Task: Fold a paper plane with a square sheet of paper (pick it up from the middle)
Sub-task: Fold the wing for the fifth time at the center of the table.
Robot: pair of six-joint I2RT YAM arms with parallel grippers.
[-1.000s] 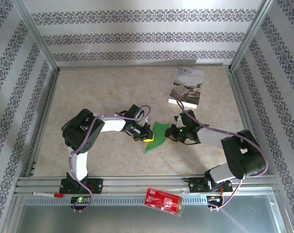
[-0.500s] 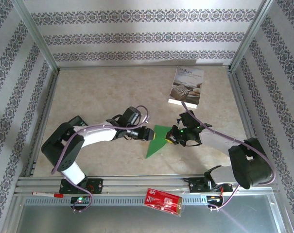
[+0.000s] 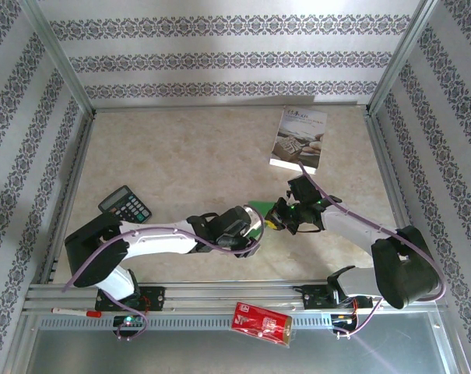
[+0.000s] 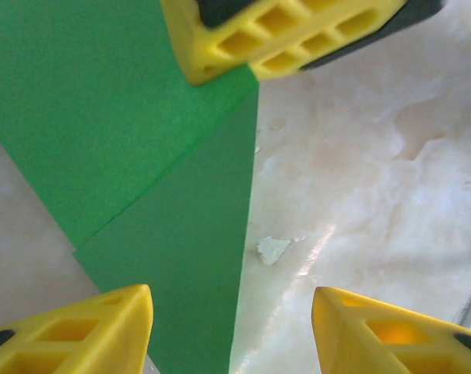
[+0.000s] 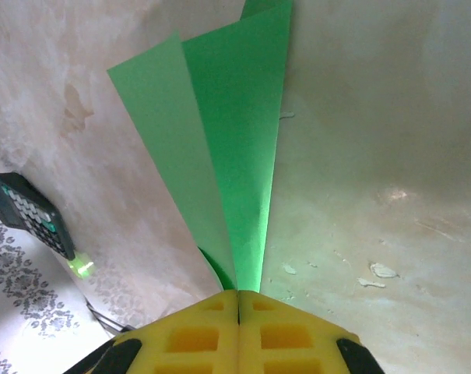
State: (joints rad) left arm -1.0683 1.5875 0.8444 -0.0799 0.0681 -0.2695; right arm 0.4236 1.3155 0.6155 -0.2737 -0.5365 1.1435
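Observation:
The bright green sheet of paper [image 5: 227,132] is folded into overlapping layers that narrow to a point. My right gripper [image 5: 239,294] is shut on that narrow end. In the top view the paper [image 3: 258,206] peeks out between the two grippers at mid-table. My right gripper [image 3: 276,218] holds it from the right, and my left gripper [image 3: 253,224] covers most of it. In the left wrist view my left gripper [image 4: 231,319] is open just above the paper [image 4: 142,156], whose straight right edge runs between its yellow fingertips [image 4: 87,331]. The right gripper's fingers [image 4: 282,35] pinch the far end.
A black calculator [image 3: 124,204] lies at the left, beside the left arm. A white printed booklet [image 3: 299,140] sits at the back right. A red packet [image 3: 260,323] and a pen [image 3: 75,312] rest on the front rail.
My left gripper has opened and let go of the paper. The left arm has risen, uncovering the calculator. The right gripper keeps its grip and has shifted slightly up.

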